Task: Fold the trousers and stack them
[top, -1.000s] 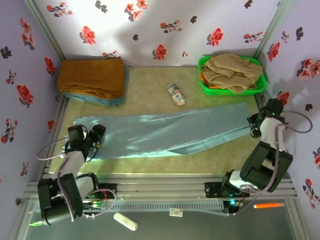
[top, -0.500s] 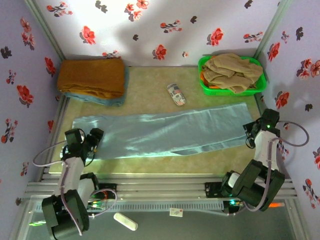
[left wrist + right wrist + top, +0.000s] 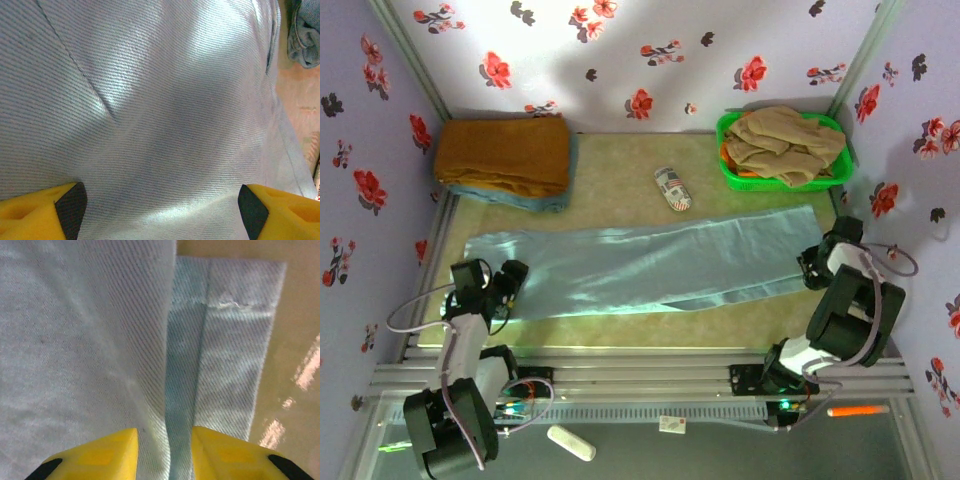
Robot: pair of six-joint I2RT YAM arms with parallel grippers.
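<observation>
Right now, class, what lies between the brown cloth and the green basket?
One small striped object lies there on the otherwise bare table, seen in the top view.

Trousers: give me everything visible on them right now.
The trousers are pale aqua-blue, thin twill-weave cloth, spread flat across the table, one leg overlapping the other, hemmed ends to the right. The left gripper, jaws wide, sits over the wider left end; the right gripper, jaws narrow, straddles the upper leg's edge near the hem.

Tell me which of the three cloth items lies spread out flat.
The pale blue trousers, laid out full length in the middle. The mustard cloth is folded at the back left; the beige garment is bunched in the green basket.
</observation>
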